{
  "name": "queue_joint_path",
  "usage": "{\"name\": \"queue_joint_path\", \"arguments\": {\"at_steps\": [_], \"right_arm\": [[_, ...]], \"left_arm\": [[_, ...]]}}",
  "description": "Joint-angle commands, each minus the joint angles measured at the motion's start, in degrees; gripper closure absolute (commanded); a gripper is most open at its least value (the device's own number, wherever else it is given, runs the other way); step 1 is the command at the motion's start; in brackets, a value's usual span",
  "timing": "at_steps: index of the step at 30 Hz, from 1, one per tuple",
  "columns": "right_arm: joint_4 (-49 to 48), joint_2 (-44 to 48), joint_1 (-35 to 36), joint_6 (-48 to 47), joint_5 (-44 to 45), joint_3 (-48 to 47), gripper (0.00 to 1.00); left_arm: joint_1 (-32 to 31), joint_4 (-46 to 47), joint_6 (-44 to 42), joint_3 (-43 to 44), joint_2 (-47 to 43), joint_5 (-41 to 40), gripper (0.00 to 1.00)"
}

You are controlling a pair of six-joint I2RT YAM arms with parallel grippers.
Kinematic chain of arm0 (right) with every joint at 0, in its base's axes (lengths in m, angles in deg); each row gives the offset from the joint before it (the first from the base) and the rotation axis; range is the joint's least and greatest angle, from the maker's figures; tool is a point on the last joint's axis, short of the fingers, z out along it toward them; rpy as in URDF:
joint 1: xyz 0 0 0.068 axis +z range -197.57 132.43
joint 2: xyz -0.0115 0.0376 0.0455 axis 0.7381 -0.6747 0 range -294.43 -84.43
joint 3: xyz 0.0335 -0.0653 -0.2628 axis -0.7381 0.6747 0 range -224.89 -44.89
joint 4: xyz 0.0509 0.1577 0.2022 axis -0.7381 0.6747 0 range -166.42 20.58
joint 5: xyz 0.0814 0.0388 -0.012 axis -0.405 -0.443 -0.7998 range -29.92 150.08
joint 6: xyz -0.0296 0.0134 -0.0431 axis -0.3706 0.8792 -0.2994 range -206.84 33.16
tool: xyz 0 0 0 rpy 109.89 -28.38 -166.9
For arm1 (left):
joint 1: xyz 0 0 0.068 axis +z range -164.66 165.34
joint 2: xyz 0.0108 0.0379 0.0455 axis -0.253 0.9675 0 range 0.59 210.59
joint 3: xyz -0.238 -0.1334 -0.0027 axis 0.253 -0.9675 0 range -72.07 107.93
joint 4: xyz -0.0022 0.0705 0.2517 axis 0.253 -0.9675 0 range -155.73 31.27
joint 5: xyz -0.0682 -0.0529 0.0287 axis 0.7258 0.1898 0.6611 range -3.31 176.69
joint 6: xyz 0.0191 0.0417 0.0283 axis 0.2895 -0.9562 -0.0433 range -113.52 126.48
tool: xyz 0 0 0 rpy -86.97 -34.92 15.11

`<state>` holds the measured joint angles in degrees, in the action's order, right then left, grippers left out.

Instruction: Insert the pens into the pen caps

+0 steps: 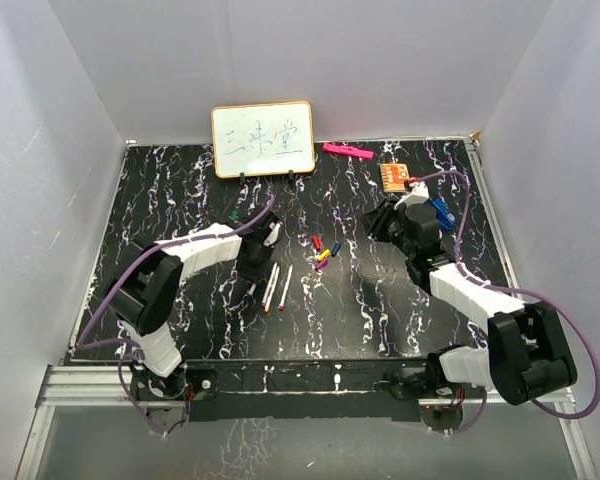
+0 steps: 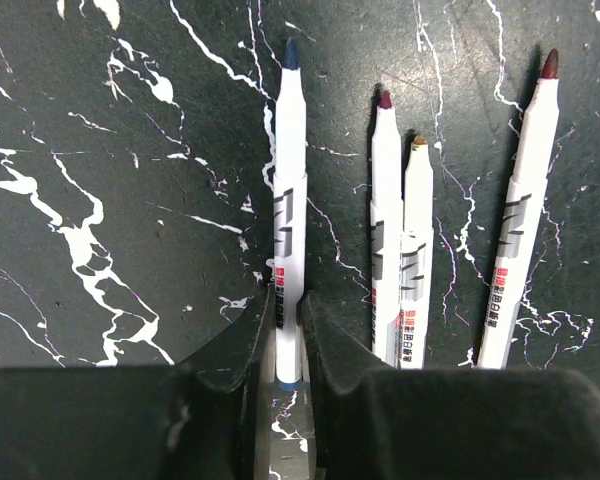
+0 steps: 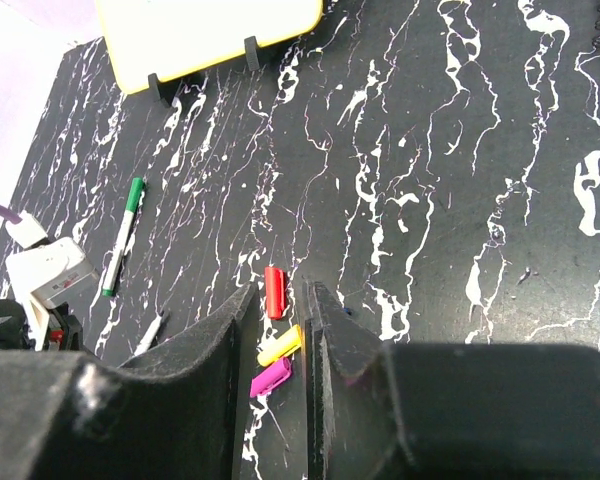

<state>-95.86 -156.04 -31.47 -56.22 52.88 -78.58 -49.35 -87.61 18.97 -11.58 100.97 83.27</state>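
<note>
In the left wrist view my left gripper is shut on the back end of a blue-tipped white pen that lies on the black marbled table. Three more pens lie to its right: a dark red-tipped one, a yellow-brown-tipped one and a red-tipped one. My right gripper hangs to the right of the caps, its jaws slightly apart and empty. Through the gap I see a red cap, a yellow cap and a magenta cap. A green-capped pen lies apart at the left. In the top view the cap cluster lies between both grippers.
A small whiteboard stands at the back centre. A flat pink bar and an orange card lie at the back right. A blue clip-like object sits behind the right arm. Walls enclose three sides.
</note>
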Motion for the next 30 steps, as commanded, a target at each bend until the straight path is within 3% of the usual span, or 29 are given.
{"name": "queue_joint_path", "arguments": {"at_steps": [1, 4, 15, 30], "right_arm": [[-3.01, 1.74, -0.15, 0.99, 0.62, -0.14, 0.78], [-3.09, 1.8, -0.12, 1.14, 0.5, -0.23, 0.79], [2.53, 1.65, -0.11, -1.1, 3.4, -1.17, 0.85], [11.15, 2.33, 2.06, -1.08, 8.33, -3.43, 0.88]], "left_arm": [[1.32, -1.06, -1.37, -2.05, 6.97, -2.41, 0.94], [1.34, -1.3, -1.49, -1.03, 9.28, -2.82, 1.0], [1.33, 1.52, -1.57, -1.57, 8.65, -0.93, 1.0], [1.34, -1.49, -1.16, 0.66, -9.46, -2.09, 1.0]]}}
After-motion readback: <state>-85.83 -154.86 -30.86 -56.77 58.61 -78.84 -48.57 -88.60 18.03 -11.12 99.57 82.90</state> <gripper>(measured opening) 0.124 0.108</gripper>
